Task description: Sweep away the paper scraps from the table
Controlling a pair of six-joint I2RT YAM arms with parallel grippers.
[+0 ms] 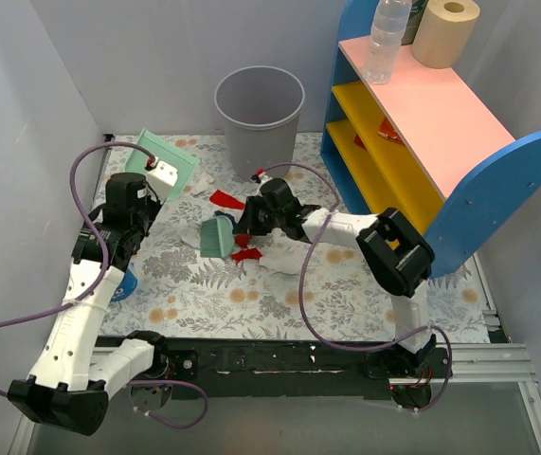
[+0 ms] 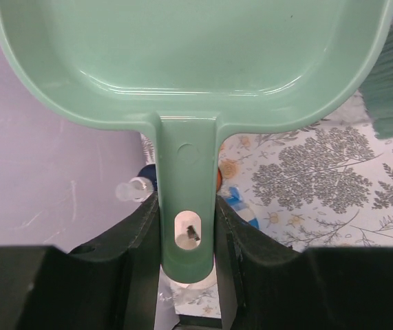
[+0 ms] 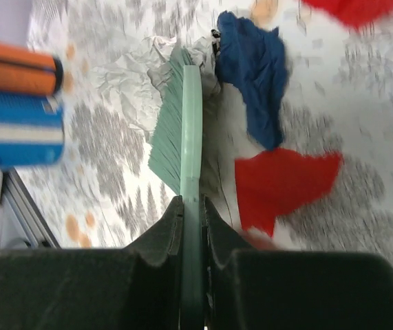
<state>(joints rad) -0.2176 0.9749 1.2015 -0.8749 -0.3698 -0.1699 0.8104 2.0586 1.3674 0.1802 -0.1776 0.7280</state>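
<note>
Top external view showed the paper scraps (image 1: 225,199) lying in the middle of the table (image 1: 242,303), red, blue and white pieces, with the green brush (image 1: 218,237) just at their nine o'clock. They looked light, soft and crumpled, likely to skid or flutter on the cloth, so bristles suited them better than a pinch; any grip belonged on the brush handle. The right gripper (image 3: 191,206) was clenched on that handle, and the left gripper (image 2: 188,206) grasped the handle of the mint dustpan (image 2: 182,55), out at ten o'clock. Its pan held nothing. The grey bin (image 1: 259,114) at twelve o'clock showed no scraps inside, as far as could be seen.
</note>
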